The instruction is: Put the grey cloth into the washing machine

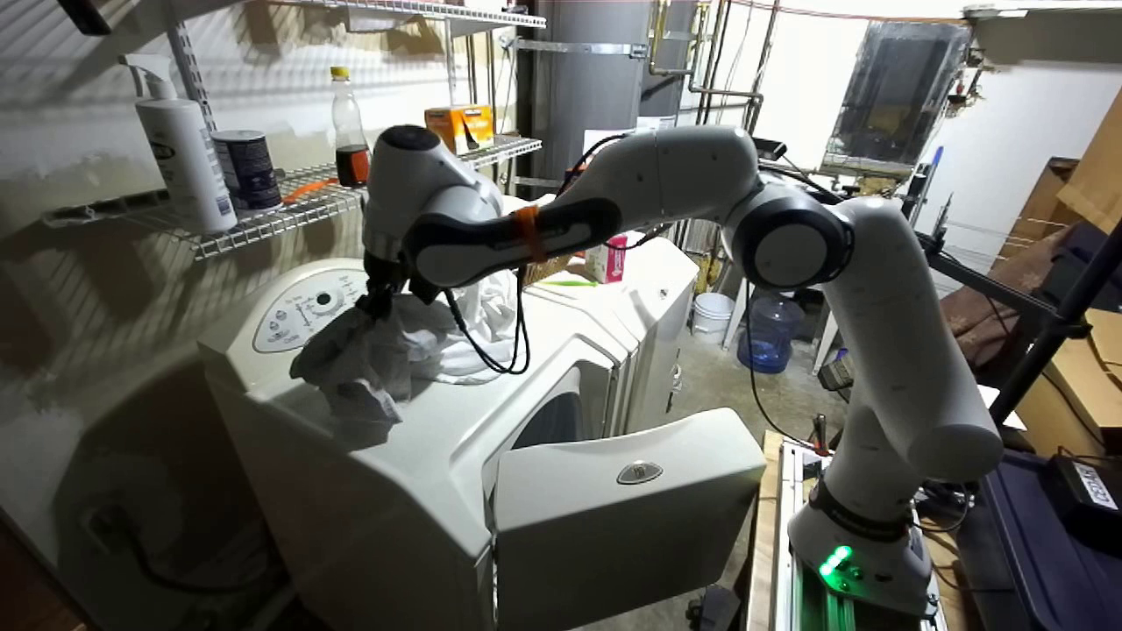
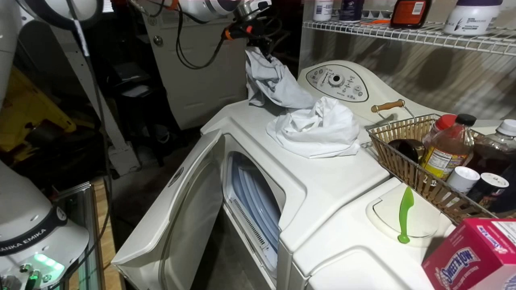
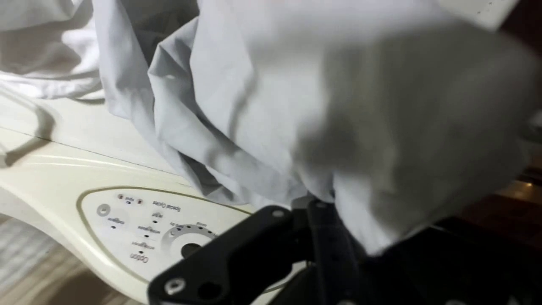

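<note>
The grey cloth (image 2: 278,82) hangs bunched from my gripper (image 2: 263,47), which is shut on its upper edge. Its lower folds reach the top of the white washing machine (image 2: 258,117) near the back corner. In an exterior view the grey cloth (image 1: 337,346) droops over the machine's top below my gripper (image 1: 379,302). Folds of grey cloth (image 3: 271,106) fill much of the wrist view and hide part of the fingers. The machine's front door (image 2: 193,193) stands swung outward, showing the blue-grey drum (image 2: 254,197) inside.
A crumpled white cloth (image 2: 316,131) lies on top, beside the grey one. A wicker basket (image 2: 419,177) of bottles, a green scoop (image 2: 405,213) and a pink box (image 2: 463,257) stand on the surfaces alongside. A wire shelf (image 1: 307,206) with bottles overhangs the control panel (image 1: 307,311).
</note>
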Action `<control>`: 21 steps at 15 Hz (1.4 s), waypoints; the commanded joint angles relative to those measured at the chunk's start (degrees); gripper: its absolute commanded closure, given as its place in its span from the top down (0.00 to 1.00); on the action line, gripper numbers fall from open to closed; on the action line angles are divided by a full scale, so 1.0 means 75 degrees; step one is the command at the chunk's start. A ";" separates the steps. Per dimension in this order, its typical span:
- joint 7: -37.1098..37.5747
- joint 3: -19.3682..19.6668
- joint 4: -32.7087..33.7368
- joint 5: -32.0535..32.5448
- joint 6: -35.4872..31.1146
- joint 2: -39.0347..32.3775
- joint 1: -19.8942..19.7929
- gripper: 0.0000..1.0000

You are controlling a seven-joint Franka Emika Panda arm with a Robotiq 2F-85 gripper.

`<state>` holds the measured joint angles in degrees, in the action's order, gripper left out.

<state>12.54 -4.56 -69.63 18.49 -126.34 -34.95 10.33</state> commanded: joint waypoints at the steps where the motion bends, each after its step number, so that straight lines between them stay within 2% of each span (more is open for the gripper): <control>1: 0.1098 -0.0009 -0.1831 -0.0491 -0.0052 0.1585 -0.0158 0.02; 2: 0.1217 0.0209 -0.2145 -0.0754 -0.0206 0.1863 0.0009 0.02; 5: 0.1811 0.0186 -0.3174 -0.0953 -0.0723 0.2701 0.0109 0.02; 7: 0.2712 0.0437 -0.3892 -0.0153 -0.1097 0.3209 0.0397 0.02; 9: 0.3848 0.0690 -0.4640 0.1209 -0.1030 0.3770 0.0687 0.02; 10: 0.4359 0.0678 -0.4974 0.1720 -0.0616 0.4038 0.0728 0.02; 12: 0.5109 0.0422 -0.5525 0.2144 0.0344 0.4477 0.0688 0.02; 13: 0.4388 0.0278 -0.4617 0.1675 -0.0101 0.3720 0.0418 0.02; 14: 0.4498 0.0210 -0.4828 0.1724 0.0010 0.3866 0.0396 0.07; 18: 0.4473 0.0185 -0.4770 0.1718 -0.0010 0.3803 0.0355 0.07; 19: 0.4472 0.0187 -0.4767 0.1718 -0.0011 0.3793 0.0351 0.02; 21: 0.4116 0.0165 -0.5063 0.1369 0.0138 0.3943 0.0266 0.02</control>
<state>45.98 -2.00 -105.67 31.16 -126.52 -6.58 14.04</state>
